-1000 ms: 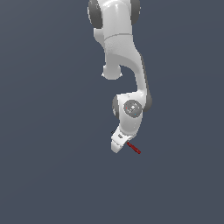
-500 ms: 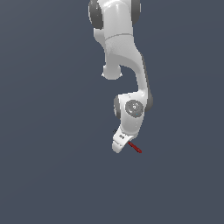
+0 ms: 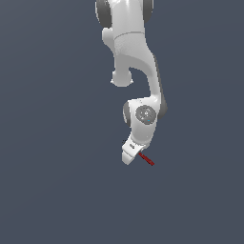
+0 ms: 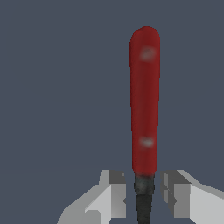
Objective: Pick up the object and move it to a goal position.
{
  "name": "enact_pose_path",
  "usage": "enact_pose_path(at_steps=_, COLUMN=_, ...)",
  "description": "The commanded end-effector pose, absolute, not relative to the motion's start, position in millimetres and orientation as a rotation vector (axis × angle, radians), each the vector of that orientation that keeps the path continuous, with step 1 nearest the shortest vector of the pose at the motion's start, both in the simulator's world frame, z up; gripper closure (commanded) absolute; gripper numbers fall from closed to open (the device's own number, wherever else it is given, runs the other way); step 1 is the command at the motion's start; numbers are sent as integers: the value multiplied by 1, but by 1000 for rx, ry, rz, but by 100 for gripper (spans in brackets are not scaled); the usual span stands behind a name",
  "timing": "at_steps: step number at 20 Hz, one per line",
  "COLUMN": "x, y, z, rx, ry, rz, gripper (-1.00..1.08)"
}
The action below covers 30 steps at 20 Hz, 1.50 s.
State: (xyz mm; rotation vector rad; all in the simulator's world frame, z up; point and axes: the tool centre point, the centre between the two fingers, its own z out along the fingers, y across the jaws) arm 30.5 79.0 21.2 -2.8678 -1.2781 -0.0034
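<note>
The object (image 4: 145,100) is a thin utensil with a red handle. Its dark grey neck (image 4: 144,197) runs down between my two fingers, and its head is cut off at the picture's edge. My gripper (image 4: 143,197) straddles that neck, with a narrow gap showing on each side, yet it is closed on the utensil and holds it. In the exterior view the red handle (image 3: 147,159) sticks out toward the exterior view's right from the white gripper (image 3: 135,155), low on the arm.
The white arm (image 3: 138,71) reaches down from the top of the exterior view. Around it there is only a plain dark grey-blue surface (image 3: 57,181).
</note>
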Motion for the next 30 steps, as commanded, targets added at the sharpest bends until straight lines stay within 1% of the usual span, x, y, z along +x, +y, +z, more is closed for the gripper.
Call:
enact_pose_path(at_steps=1, x=27, y=77, z=31, rx=-2869, ry=-1278, rz=-5, gripper=108)
enact_pose_path(at_steps=10, x=4, y=65, z=87, rx=-2871, ry=-1277, rz=-3, gripper=108)
enact_pose_path(at_steps=30, x=-65, y=27, z=272, rx=-2872, ry=-1272, rz=-1, gripper=108)
